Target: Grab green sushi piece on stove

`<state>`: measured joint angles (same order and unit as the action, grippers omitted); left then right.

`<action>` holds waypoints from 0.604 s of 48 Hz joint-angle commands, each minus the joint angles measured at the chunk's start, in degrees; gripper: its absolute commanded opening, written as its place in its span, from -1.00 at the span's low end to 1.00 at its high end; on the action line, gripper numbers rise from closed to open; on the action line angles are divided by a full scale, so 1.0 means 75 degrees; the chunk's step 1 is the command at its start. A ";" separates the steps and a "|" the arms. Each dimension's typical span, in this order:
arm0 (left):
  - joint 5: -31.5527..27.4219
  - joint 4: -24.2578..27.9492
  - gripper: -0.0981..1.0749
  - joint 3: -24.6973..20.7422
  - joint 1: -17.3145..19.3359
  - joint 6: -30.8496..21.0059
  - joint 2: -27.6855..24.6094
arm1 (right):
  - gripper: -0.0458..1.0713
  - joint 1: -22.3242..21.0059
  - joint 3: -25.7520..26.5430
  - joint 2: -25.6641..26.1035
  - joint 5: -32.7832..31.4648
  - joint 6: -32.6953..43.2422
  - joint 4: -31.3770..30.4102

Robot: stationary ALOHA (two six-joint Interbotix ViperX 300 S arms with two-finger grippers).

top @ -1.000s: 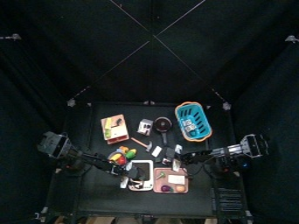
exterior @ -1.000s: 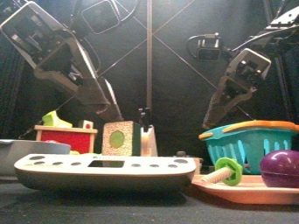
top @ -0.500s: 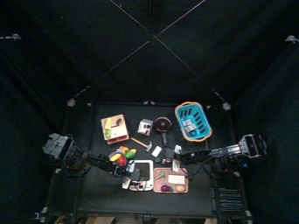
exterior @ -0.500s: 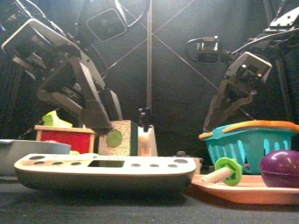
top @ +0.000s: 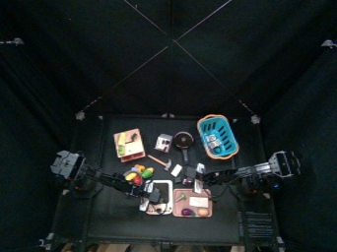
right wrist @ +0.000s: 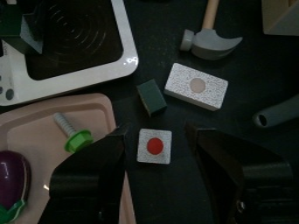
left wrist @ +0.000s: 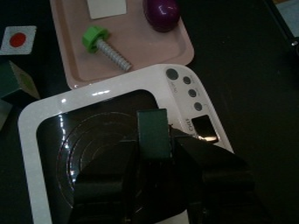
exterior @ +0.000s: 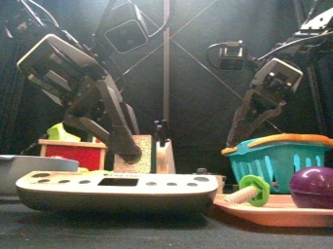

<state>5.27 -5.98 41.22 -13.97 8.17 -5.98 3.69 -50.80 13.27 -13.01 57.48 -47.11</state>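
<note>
The white stove (left wrist: 111, 96) with its black cooktop fills the left wrist view. On the cooktop stands the green sushi piece (left wrist: 152, 131). My left gripper (left wrist: 166, 144) is down over it, still open, with the piece between its jaws and a small gap on one side. From the front, the left arm reaches down onto the stove (exterior: 117, 185). My right gripper (right wrist: 163, 171) hangs open above the table beside the stove, over a white tile with a red dot (right wrist: 155, 144), holding nothing.
A pink tray (left wrist: 70, 61) next to the stove carries a green bolt (left wrist: 105, 48) and a purple toy eggplant. Near the right gripper lie a toy hammer (right wrist: 211, 39), a speckled white tile (right wrist: 197, 86) and a small green block (right wrist: 151, 96). A blue basket (top: 216, 136) stands behind.
My left arm has come down onto the stove and its jaws have narrowed around the green piece. The right arm has not moved.
</note>
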 commanded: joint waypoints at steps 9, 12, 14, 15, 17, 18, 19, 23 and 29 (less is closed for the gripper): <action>-0.0047 -0.0023 0.11 -0.0234 0.0023 -0.0012 0.0258 | 0.61 -0.0047 0.0094 0.0000 0.0023 -0.0012 -0.0012; -0.0047 -0.0059 0.11 -0.0258 0.0035 -0.0012 0.0316 | 0.61 -0.0059 0.0105 -0.0012 0.0023 -0.0012 -0.0012; -0.0059 -0.0059 0.11 -0.0258 0.0023 -0.0012 0.0316 | 0.61 -0.0059 0.0105 0.0000 0.0035 -0.0012 -0.0012; -0.0059 -0.0059 0.11 -0.0258 0.0023 -0.0012 0.0328 | 0.61 -0.0059 0.0105 -0.0012 0.0035 -0.0012 -0.0012; -0.0059 -0.0059 0.11 -0.0258 0.0023 -0.0012 0.0328 | 0.61 -0.0059 0.0105 0.0000 0.0035 -0.0012 -0.0012; -0.0059 -0.0059 0.11 -0.0258 0.0023 -0.0012 0.0316 | 0.61 -0.0059 0.0105 0.0000 0.0023 -0.0012 -0.0012; -0.0070 -0.0059 0.11 -0.0258 0.0023 -0.0012 0.0316 | 0.61 -0.0059 0.0105 -0.0012 0.0023 -0.0012 -0.0012; -0.0070 -0.0059 0.11 -0.0258 0.0023 -0.0012 0.0293 | 0.61 -0.0059 0.0105 -0.0012 0.0035 -0.0012 -0.0012; -0.0059 -0.0129 0.11 -0.0258 0.0023 -0.0059 0.0293 | 0.61 -0.0059 0.0105 -0.0012 0.0023 -0.0012 -0.0012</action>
<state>4.57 -6.42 40.52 -13.97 7.91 -4.83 3.52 -50.80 12.57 -13.01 57.48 -47.11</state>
